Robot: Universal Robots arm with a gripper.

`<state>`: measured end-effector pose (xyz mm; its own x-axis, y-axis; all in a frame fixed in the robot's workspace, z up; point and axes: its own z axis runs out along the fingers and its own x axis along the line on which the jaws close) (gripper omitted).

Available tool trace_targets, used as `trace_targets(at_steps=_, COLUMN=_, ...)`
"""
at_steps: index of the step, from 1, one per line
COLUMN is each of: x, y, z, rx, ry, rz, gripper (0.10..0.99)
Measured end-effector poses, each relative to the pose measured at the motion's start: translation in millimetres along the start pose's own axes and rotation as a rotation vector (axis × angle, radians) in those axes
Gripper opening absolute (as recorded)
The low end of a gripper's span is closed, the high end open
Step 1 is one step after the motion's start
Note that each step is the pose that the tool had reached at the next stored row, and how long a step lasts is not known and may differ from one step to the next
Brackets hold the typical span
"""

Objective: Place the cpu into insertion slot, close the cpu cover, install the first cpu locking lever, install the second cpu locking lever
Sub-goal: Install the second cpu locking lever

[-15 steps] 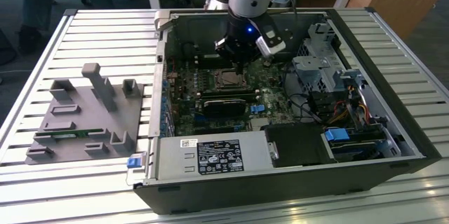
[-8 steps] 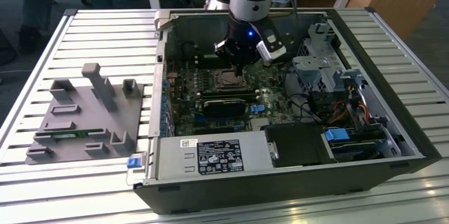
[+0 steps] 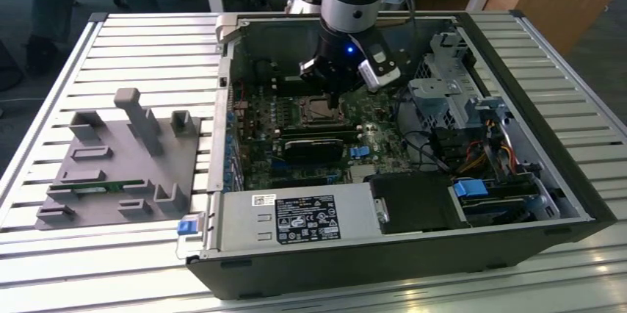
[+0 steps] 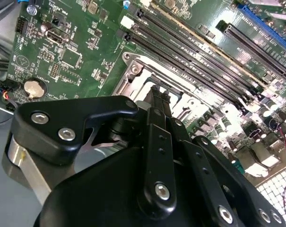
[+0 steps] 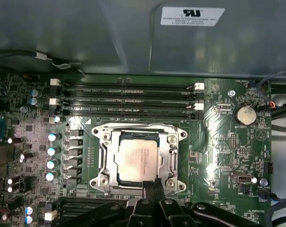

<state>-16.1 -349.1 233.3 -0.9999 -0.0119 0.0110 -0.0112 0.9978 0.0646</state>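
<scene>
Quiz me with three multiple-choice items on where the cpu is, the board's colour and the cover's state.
1. Where is the cpu?
A. on the grey fixture outside the case
B. in the insertion slot
C. on the power supply

2. What colour is the motherboard?
A. green
B. red
C. white

3. How does the cpu cover stand?
A. raised upright
B. taken off the board
C. lying down over the cpu

Key: 1 B, its silver top sits inside the socket rim; 2 A, the board is green in both wrist views; 3 C, the metal frame lies flat around the chip's top.

Cpu (image 5: 137, 160) dull metal top (cpu cover (image 5: 167, 156) shinier); tool (image 4: 160, 97) matt black.
</scene>
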Motion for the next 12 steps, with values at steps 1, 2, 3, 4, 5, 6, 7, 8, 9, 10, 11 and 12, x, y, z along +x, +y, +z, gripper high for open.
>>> trace_targets(at_steps=1, x=0.0, y=-1.0, z=0.0, rx=0.000, ry=0.0000, rz=0.000, gripper=0.106)
trace_targets(at_steps=2, x=0.1, y=-2.0, z=0.0, rx=0.000, ry=0.0000, rz=0.000, gripper=0.106)
trace_targets(at_steps=3, x=0.0, y=-3.0, z=0.0, rx=0.000, ry=0.0000, rz=0.000, gripper=0.106)
trace_targets(at_steps=4, x=0.1, y=-4.1, z=0.0, rx=0.000, ry=0.0001, rz=0.000, gripper=0.106)
trace_targets(at_steps=5, x=0.1, y=-5.3, z=0.0, rx=0.000, ry=0.0000, rz=0.000, gripper=0.106)
trace_targets(at_steps=6, x=0.1, y=-6.6, z=-0.1, rx=0.000, ry=0.0000, rz=0.000, gripper=0.106)
trace_targets(at_steps=7, x=0.1, y=-8.0, z=-0.1, rx=0.000, ry=0.0000, rz=0.000, gripper=0.106)
trace_targets(at_steps=8, x=0.1, y=-9.0, z=-0.1, rx=0.000, ry=0.0000, rz=0.000, gripper=0.106)
trace_targets(at_steps=9, x=0.1, y=-9.5, z=-0.1, rx=0.000, ry=0.0000, rz=0.000, gripper=0.106)
trace_targets(at_steps=10, x=0.2, y=-9.9, z=0.0, rx=0.000, ry=0.0000, rz=0.000, gripper=0.106)
trace_targets(at_steps=11, x=0.2, y=-10.2, z=0.1, rx=0.000, ry=-0.0001, rz=0.000, gripper=0.106)
trace_targets(at_steps=12, x=0.2, y=-10.6, z=0.1, rx=0.000, ry=0.0000, rz=0.000, gripper=0.106)
